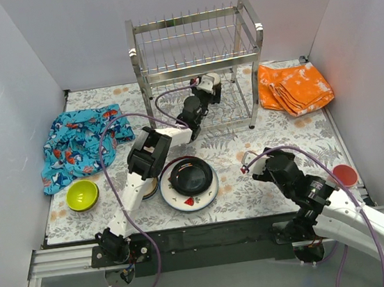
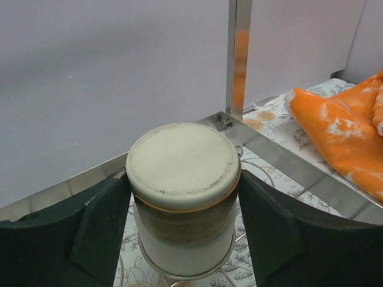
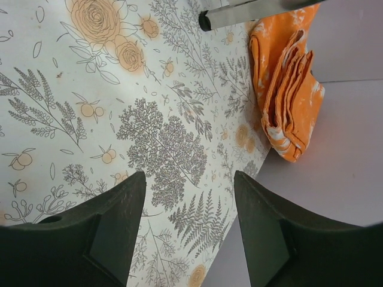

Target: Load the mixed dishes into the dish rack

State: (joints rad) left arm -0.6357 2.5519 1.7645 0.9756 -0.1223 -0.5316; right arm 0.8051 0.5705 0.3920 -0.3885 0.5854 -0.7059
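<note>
The chrome dish rack stands at the back of the mat. My left gripper reaches into its lower tier and is shut on an upturned cream and tan cup, whose rim sits on the lower wires. The fingers press on both sides of it. On the mat lie a lime bowl, a white blue-rimmed plate with a black dish on it, and a red cup. My right gripper is open and empty above the mat.
A blue patterned cloth lies at the left. An orange cloth lies right of the rack and shows in both wrist views. A rack post rises just behind the cup. White walls enclose the table.
</note>
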